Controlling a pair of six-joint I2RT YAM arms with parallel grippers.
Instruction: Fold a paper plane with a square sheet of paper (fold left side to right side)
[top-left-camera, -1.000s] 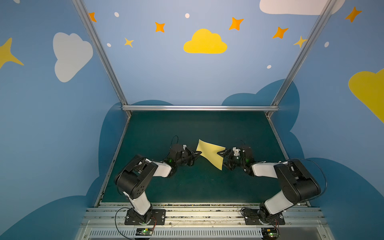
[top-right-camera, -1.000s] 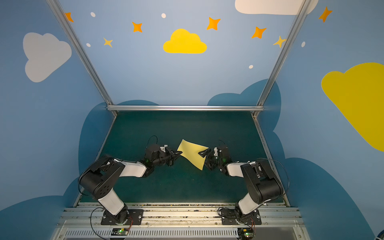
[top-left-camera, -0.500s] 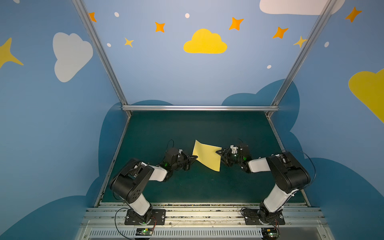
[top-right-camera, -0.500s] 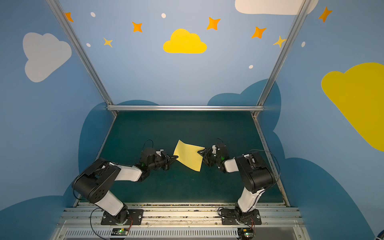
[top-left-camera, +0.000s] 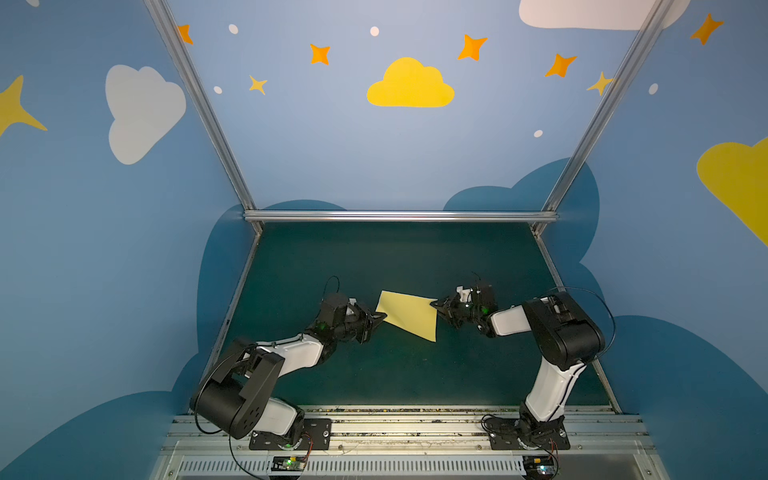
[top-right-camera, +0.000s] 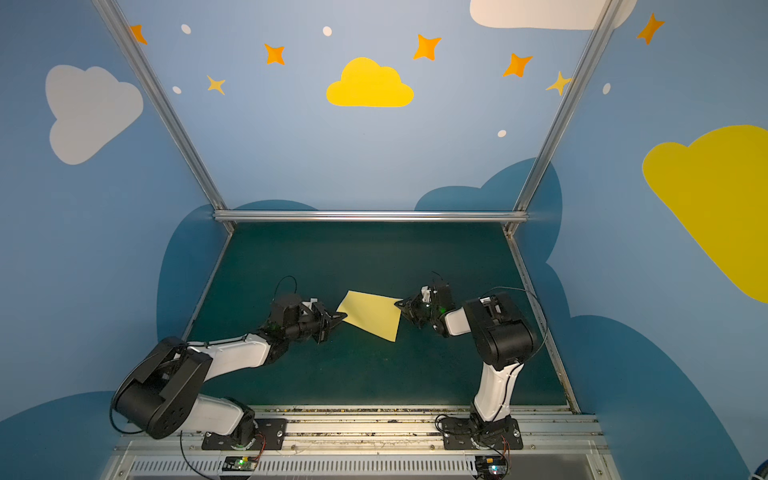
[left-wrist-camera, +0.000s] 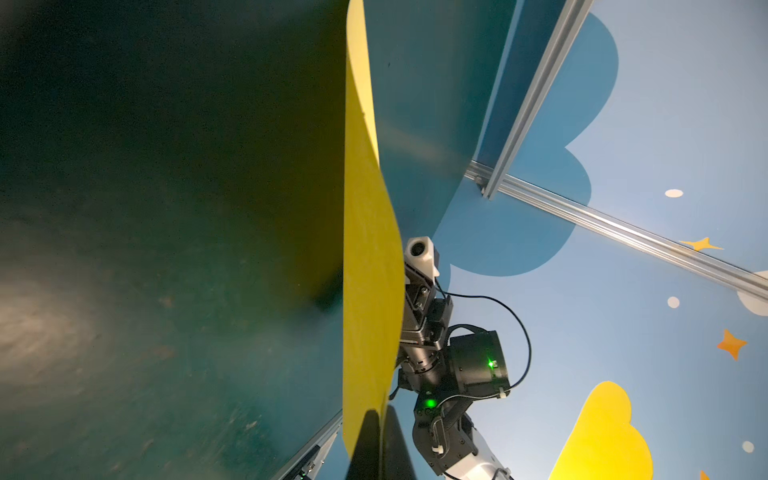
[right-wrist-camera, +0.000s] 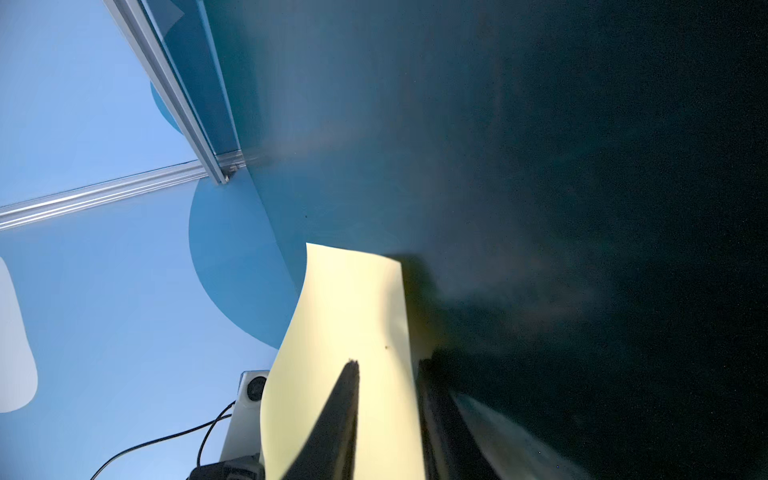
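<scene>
The shut left end effector (top-left-camera: 381, 318) pinched one corner of the square sheet of paper (top-left-camera: 409, 314), holding it raised over the tabletop (top-left-camera: 395, 374) so the part-open right end effector (top-left-camera: 434, 306) could straddle the opposite corner.

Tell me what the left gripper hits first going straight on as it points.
The left gripper pinches the square sheet of paper, so that comes first; beyond it, roughly in line, stands the right gripper, though depth is unclear.
</scene>
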